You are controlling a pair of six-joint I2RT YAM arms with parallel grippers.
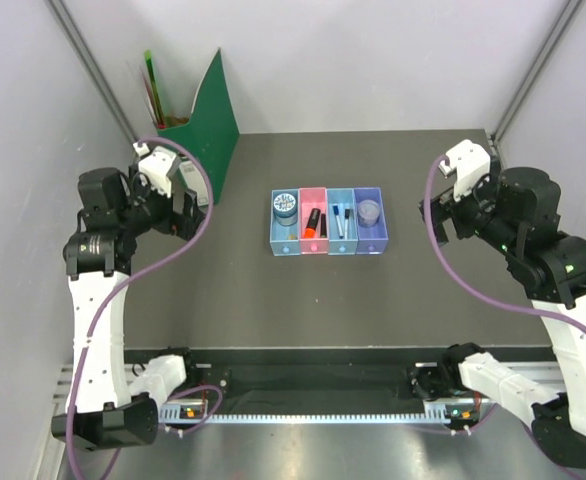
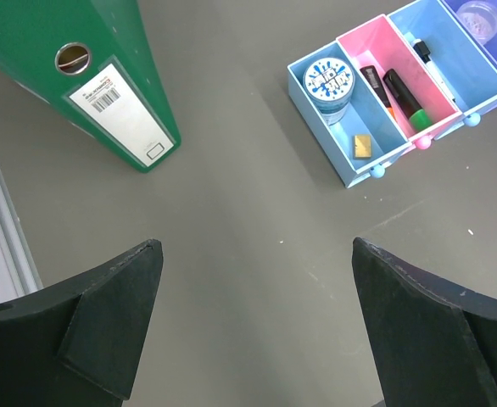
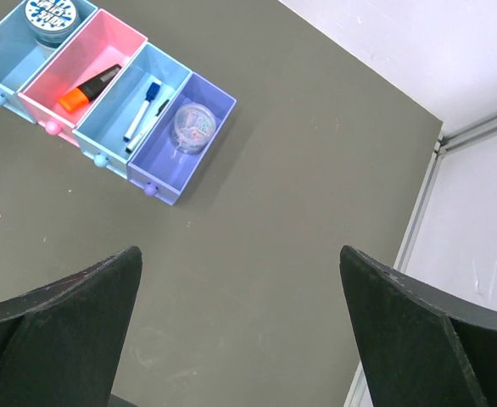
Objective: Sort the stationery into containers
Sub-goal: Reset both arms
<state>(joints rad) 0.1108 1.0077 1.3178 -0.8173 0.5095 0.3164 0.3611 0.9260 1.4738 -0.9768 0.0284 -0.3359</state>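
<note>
Four trays stand in a row mid-table: blue (image 1: 285, 240), pink (image 1: 313, 246), light blue (image 1: 342, 246) and purple (image 1: 371, 238). A round tub with a blue-and-white lid and a small yellow piece (image 2: 363, 146) lie in the blue tray. The orange-and-black highlighter (image 3: 89, 88) and the green-capped marker (image 2: 404, 97) lie in the pink tray. The white pen with blue cap (image 3: 144, 108) lies in the light blue tray. A clear round tub sits in the purple tray. My left gripper (image 2: 255, 246) is open and empty, left of the trays. My right gripper (image 3: 238, 251) is open and empty, to their right.
A tall green holder with coloured sheets stands at the back left. Grey walls enclose the table; its right edge with a metal rail (image 3: 427, 195) lies near my right gripper.
</note>
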